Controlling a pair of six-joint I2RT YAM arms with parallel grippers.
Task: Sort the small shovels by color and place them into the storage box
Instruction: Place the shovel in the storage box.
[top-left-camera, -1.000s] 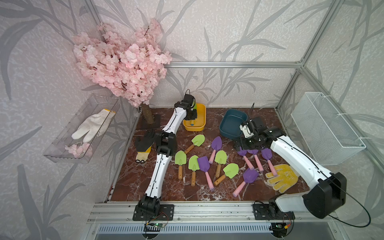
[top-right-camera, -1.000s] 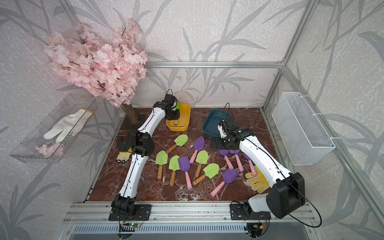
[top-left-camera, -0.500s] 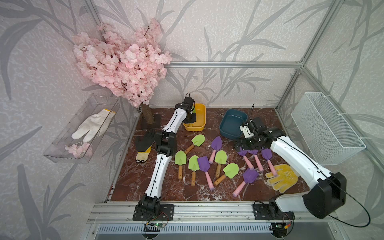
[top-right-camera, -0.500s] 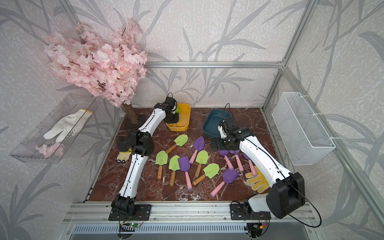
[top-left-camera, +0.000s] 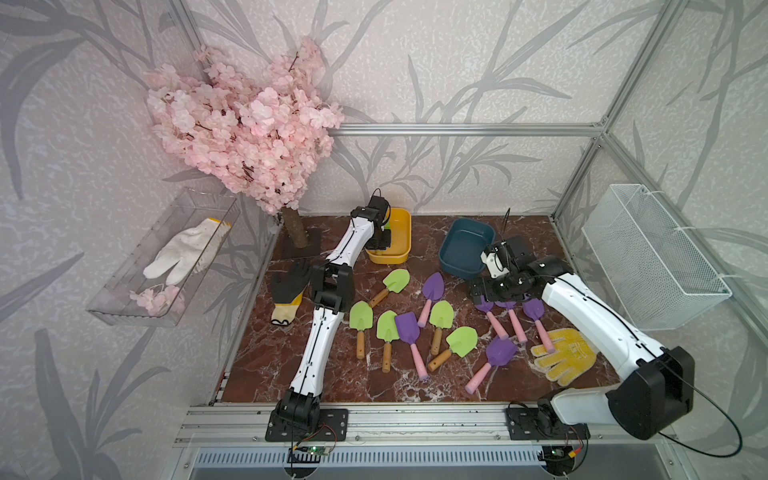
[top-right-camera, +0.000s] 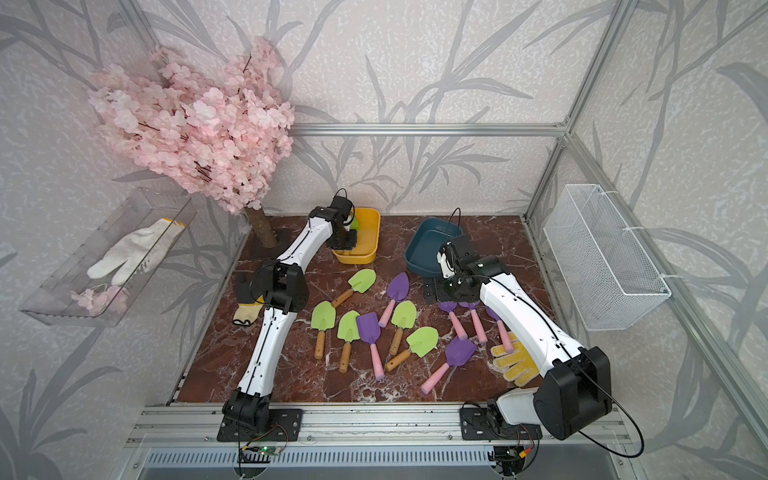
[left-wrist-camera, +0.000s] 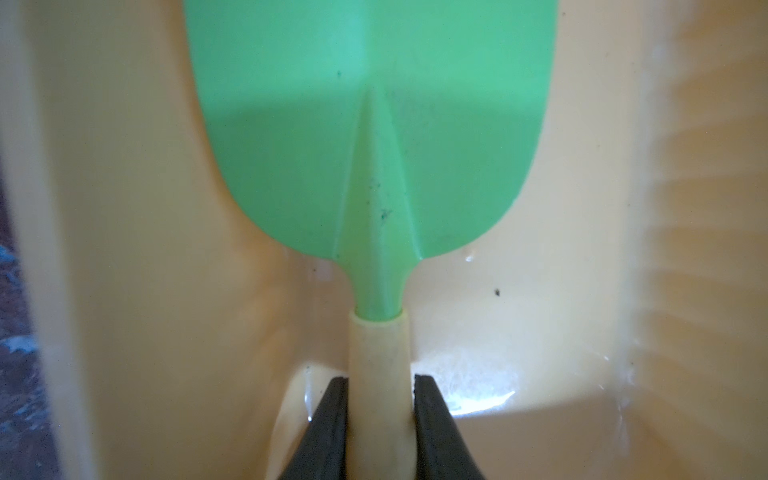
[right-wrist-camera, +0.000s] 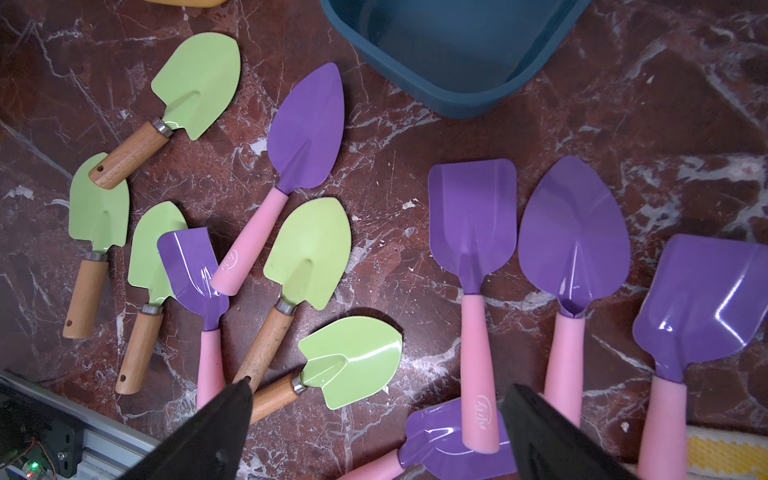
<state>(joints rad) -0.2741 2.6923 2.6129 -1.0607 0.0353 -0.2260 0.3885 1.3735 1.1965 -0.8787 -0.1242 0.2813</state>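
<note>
My left gripper is shut on the pale handle of a green small shovel, held down inside the yellow storage box. In a top view a sliver of that green blade shows beside the wrist. Several more green shovels and purple shovels with pink handles lie on the marble floor. My right gripper is open, low above three purple shovels lying side by side, just in front of the blue storage box, which holds nothing.
A black-and-yellow glove lies left of the left arm. A yellow dotted glove lies under the right arm. A pink blossom tree stands at the back left. A white wire basket hangs on the right wall.
My left gripper has sunk a little deeper into the yellow box with the green shovel. The right arm has stayed where it was.
</note>
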